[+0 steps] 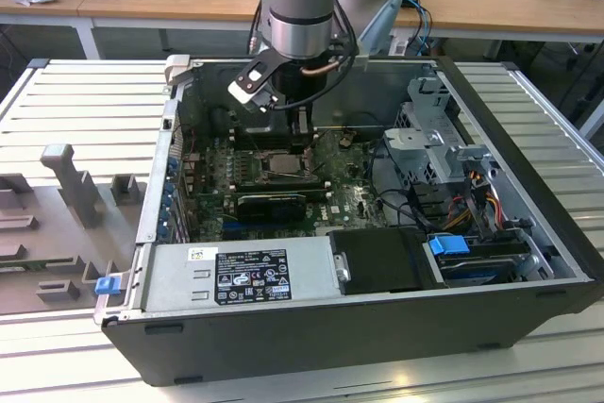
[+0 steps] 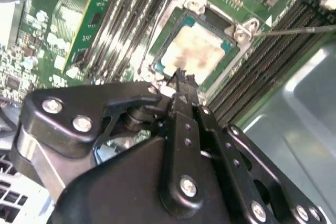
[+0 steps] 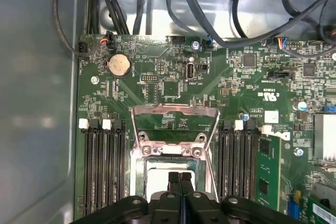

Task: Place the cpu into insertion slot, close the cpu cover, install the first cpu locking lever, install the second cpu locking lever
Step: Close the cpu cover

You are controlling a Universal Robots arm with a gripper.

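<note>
While my gripper (image 3: pixel 180 176) hangs just over the chip (image 3: pixel 155 179), its fingers (image 3: pixel 174 181) are pressed together and hold nothing. The chip lies in its socket (image 3: pixel 173 149). It looks light, thin and easy to hurt, so I would touch only its edges. Past it, the cover (image 3: pixel 173 110) stands open.

The exterior view looks down from high outside the case (image 1: pixel 311 346), well back from the gripper (image 1: pixel 304 139), taking in the whole open case. The 2 wrist views sit just behind the gripper, facing along its fingers (image 3: pixel 174 183), near the board (image 3: pixel 173 87); the second looks at a slant. All 3 views share the cpu (image 2: pixel 195 51) at the fingertips.
</note>
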